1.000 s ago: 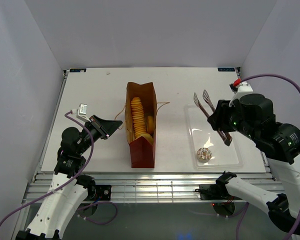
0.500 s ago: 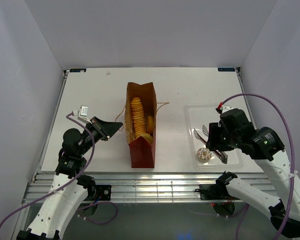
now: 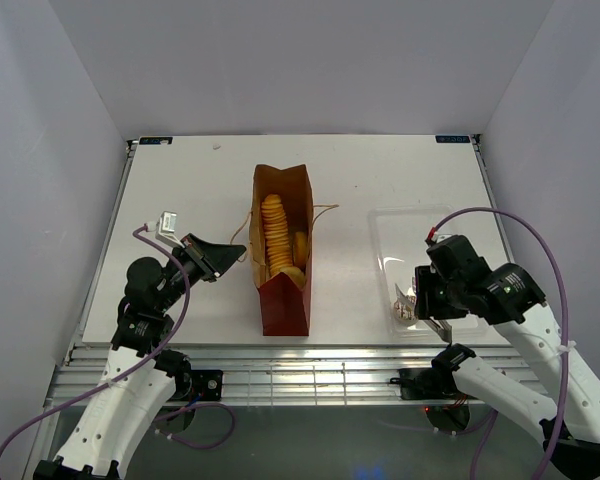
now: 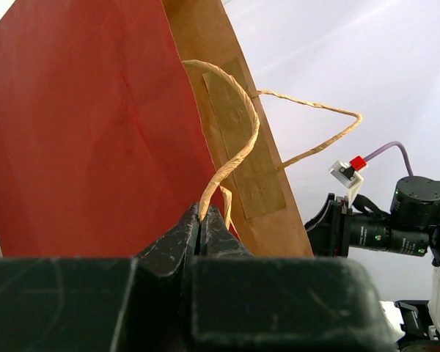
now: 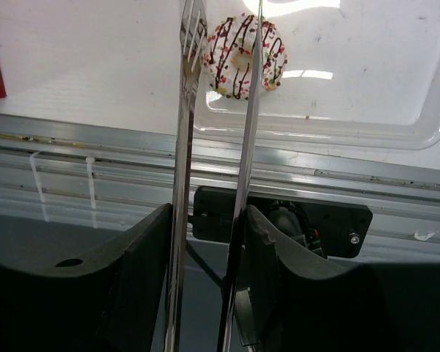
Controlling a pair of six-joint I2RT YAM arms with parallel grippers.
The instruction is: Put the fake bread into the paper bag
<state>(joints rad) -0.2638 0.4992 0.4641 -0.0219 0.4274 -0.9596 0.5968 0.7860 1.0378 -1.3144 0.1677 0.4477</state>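
Observation:
The paper bag (image 3: 283, 300) stands on the table with its open mouth facing up. Inside it rest a long ridged golden loaf (image 3: 272, 235) and a ring bun (image 3: 300, 243). My left gripper (image 4: 203, 218) is shut on the bag's twine handle (image 4: 238, 143), left of the bag (image 4: 95, 132). My right gripper (image 5: 209, 227) holds metal tongs (image 5: 185, 139). Their tips reach the small white, brown-streaked pastry (image 5: 246, 55), with one blade beside it and one across it. The pastry (image 3: 406, 308) sits in the near corner of the clear tray (image 3: 430, 235).
An aluminium rail frame (image 3: 320, 362) runs along the table's near edge, just below the tray's rim (image 5: 337, 132). White walls enclose the table on three sides. The right arm's purple cable (image 3: 540, 250) loops over the tray side.
My right arm swung down and toward the near edge, carrying the tongs from above the tray's far side to the pastry. The left arm and the bag stayed put.

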